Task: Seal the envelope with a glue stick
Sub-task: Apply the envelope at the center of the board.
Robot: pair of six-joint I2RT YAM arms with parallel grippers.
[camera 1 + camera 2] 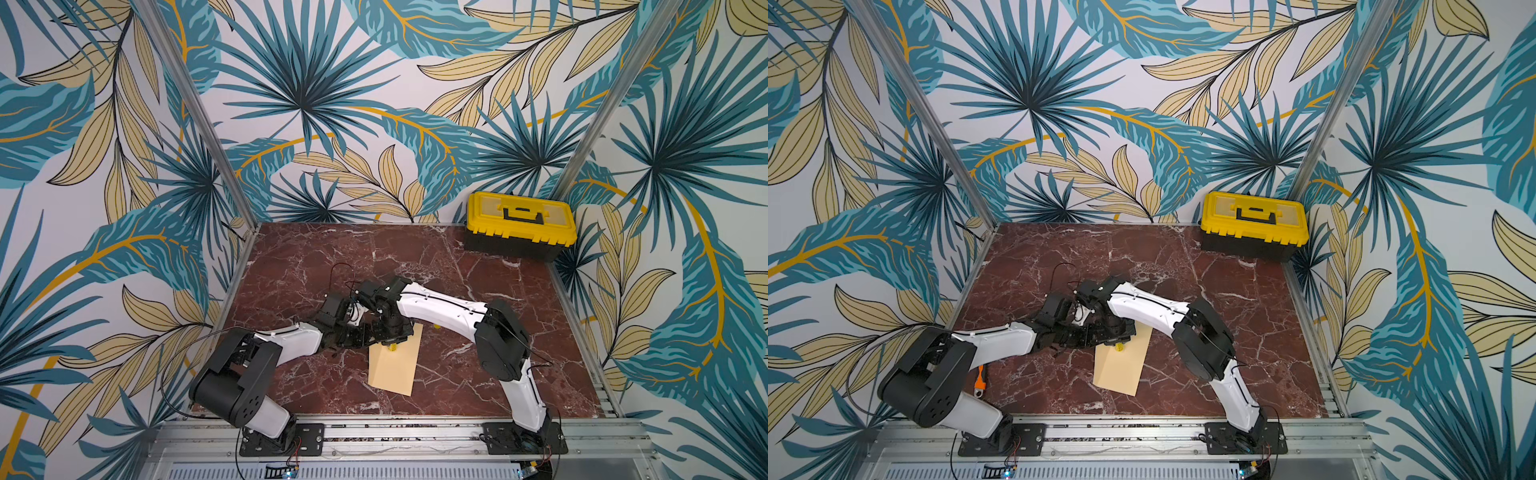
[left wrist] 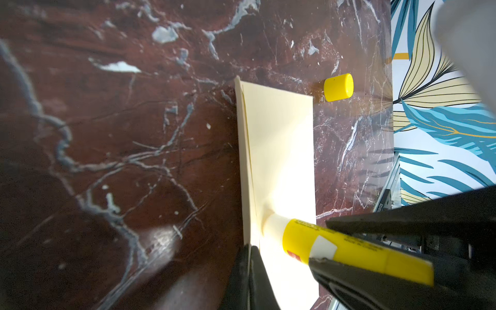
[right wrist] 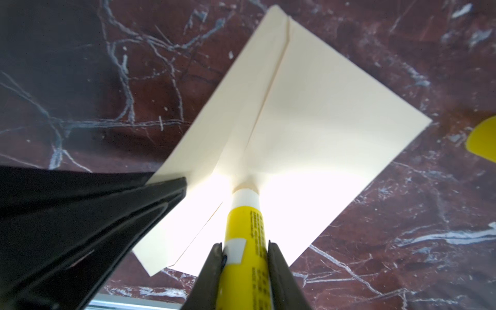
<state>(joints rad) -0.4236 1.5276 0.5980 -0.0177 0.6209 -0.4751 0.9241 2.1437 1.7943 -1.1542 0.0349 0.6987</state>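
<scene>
Tan paper envelope (image 3: 322, 120) lies mid-scene on the marble bench (image 1: 457, 291). Left fingers (image 2: 239, 276) pinch its edge. Right fingers (image 3: 280, 276) clamp a yellow glue stick (image 3: 244, 222), tip touching paper. Hard pushing could crumple it.

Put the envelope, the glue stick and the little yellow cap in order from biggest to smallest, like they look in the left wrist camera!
1. envelope, the biggest
2. glue stick, though it sits close to the camera, which makes it look bigger
3. cap, farther off and clearly the smallest
</scene>
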